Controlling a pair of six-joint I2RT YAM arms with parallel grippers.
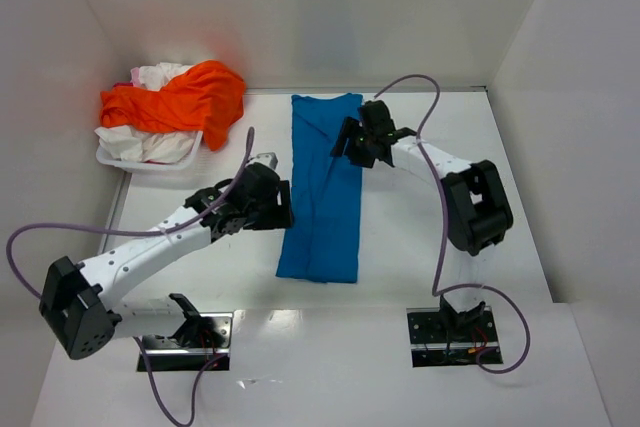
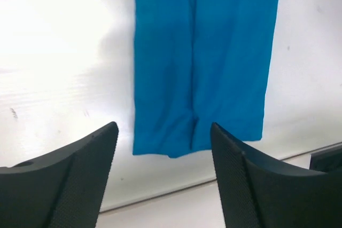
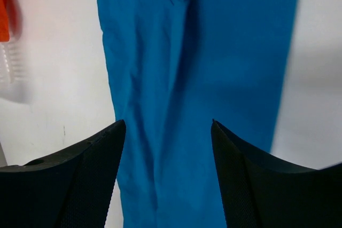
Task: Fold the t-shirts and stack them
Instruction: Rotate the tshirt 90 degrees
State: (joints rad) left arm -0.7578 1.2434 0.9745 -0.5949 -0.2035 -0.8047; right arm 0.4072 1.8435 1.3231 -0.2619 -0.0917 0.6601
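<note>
Two sets of jaws, both spread wide and holding nothing: left jaws hang just off the left edge of the blue shirt (image 1: pixel 322 192), right jaws sit above its far half. The shirt lies flat mid-desk (image 1: pixel 390 247), already folded lengthwise into a long strip. My read: thin, limp cloth, light, and it'll sag and come unfolded if lifted from one point. So I'd pinch through all layers at the two near-end corners, one per side, and carry them to the far end. Basket (image 1: pixel 112 159) at far left holds the orange shirt (image 1: pixel 185 97) heaped on white ones (image 1: pixel 150 145), all bunched and unfolded, orange spilling over the rim.
</note>
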